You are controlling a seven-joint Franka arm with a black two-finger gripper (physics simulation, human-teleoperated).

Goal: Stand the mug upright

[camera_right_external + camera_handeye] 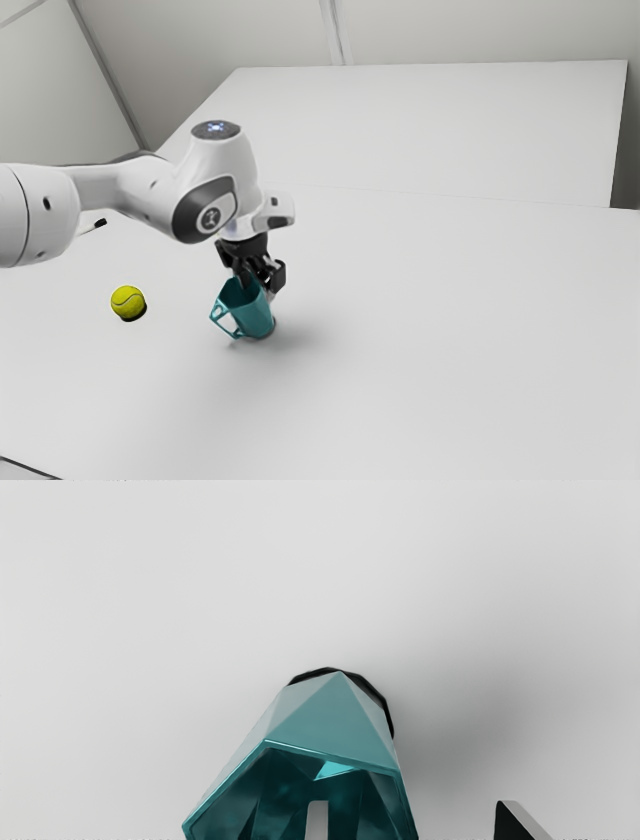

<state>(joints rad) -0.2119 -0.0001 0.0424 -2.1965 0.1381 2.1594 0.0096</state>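
- Mug [252, 311]: well in from the far edge of the counter [450, 330], mouth up, apparently on its base; whether quite flat I can't tell.
- Gripper [418, 825]: directly above, fingers apart, one inside the mouth, one outside, wall between.
- Long axis runs roughly along the gripper's; that fits approach or release.
- Handle cut off in the wrist view; inner fingertip partly hidden in the exterior view.

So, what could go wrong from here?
The mug looks upright on its base, and the open hand has one finger inside the mouth, one outside. Closing might shove or swing the mug before both fingers meet its wall. A grip on that one wall might also let the mug pivot or slip if it is moved.
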